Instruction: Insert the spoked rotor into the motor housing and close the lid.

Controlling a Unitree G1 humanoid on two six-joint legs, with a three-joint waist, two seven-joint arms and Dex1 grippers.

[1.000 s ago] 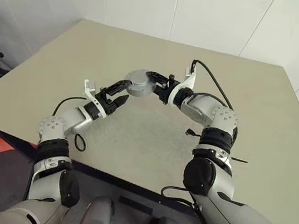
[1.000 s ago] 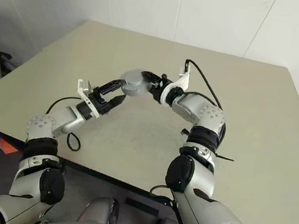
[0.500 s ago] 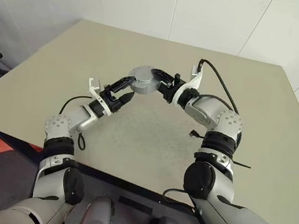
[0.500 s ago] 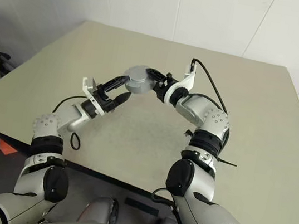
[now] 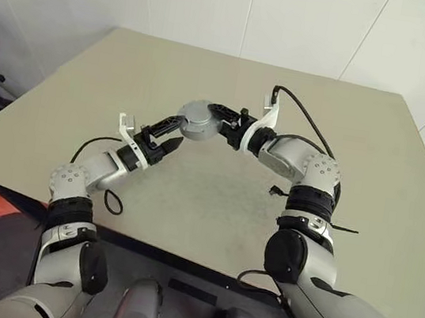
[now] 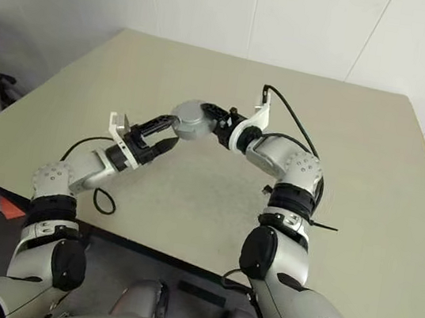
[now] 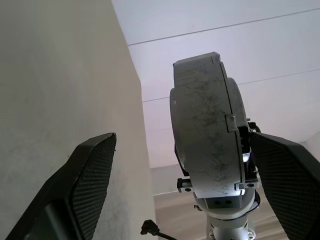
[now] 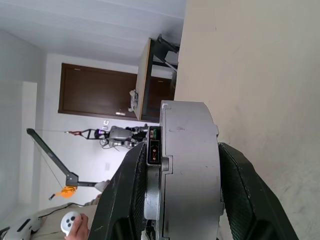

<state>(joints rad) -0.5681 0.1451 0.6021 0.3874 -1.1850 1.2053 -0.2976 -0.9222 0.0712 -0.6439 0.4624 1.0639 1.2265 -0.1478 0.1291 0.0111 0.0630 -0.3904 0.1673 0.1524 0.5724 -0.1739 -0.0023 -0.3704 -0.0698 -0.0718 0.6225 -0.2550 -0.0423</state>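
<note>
Above table, right gripper point(image 5: 220, 122) clamps motor housing point(image 5: 197, 118).

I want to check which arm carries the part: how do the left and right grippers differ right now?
The right gripper is shut on the motor housing, a finger on each flat side; the left gripper holds nothing. The left gripper's fingers stand wide apart with the housing between them untouched, while the right gripper's fingers press against it. Both reach toward the housing from opposite sides, above the table.
</note>
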